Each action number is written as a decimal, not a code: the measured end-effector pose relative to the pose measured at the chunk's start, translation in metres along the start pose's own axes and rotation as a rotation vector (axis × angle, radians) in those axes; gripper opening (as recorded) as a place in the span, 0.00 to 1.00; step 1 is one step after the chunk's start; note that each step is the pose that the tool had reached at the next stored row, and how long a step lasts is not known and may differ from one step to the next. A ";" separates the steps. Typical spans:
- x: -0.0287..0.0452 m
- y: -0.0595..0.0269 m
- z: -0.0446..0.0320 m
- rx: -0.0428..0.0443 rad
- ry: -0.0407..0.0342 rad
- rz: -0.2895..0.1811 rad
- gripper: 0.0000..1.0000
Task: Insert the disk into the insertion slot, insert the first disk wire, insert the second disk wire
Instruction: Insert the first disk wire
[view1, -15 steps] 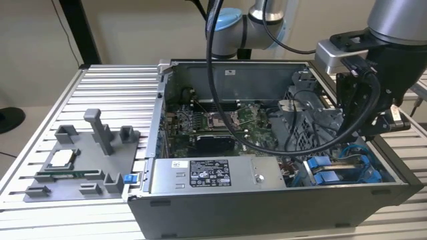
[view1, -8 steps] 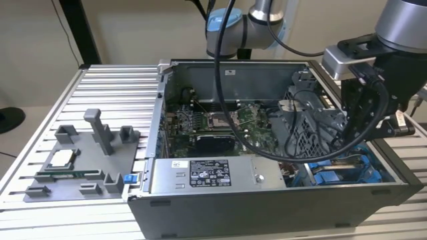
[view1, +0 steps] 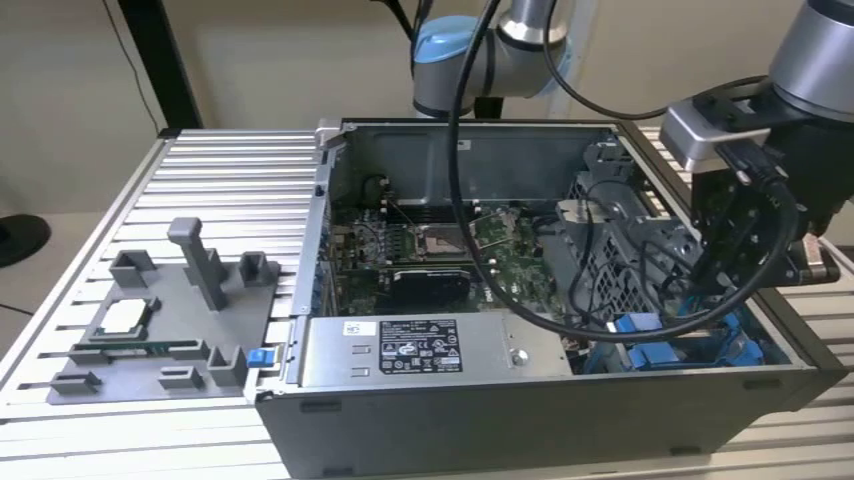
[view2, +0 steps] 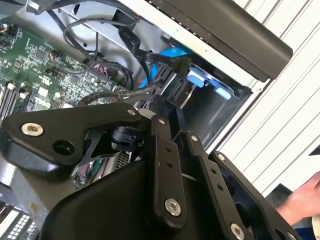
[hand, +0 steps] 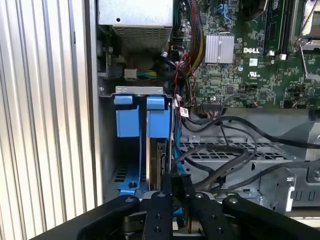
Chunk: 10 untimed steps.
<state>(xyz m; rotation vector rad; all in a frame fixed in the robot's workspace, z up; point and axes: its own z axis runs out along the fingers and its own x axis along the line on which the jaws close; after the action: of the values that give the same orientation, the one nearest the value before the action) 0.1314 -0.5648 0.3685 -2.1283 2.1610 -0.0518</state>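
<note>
Pincer (hand: 173, 184), narrow, clamps a disk wire's end beside the disk (hand: 161, 157), which stands on edge in the insertion slot (hand: 107, 150). Seating looks finished, and the 2 wire insertions are apparently not yet done.

My black jointed gripper (view2: 161, 117); just ahead, bright blue plastic carrier tabs (view2: 210, 82); beside it, green circuit board (view2: 45, 60), black cables (view2: 102, 70).

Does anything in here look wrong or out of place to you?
Nothing looks broken or spilled. One oddity: what looks like a person's hand shows in the second wrist view, over the slatted table outside the computer case. Black cables also lie loose across the drive cage.
</note>
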 end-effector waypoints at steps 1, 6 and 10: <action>0.0004 -0.0009 0.0007 -0.0012 -0.0026 0.000 0.00; 0.0018 -0.0090 0.0037 -0.0210 -0.0218 0.004 0.00; 0.0036 -0.0169 0.0063 -0.0541 -0.0218 0.006 0.00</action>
<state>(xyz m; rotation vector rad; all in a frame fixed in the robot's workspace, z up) 0.1488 -0.5684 0.3637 -2.1409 2.1805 0.0306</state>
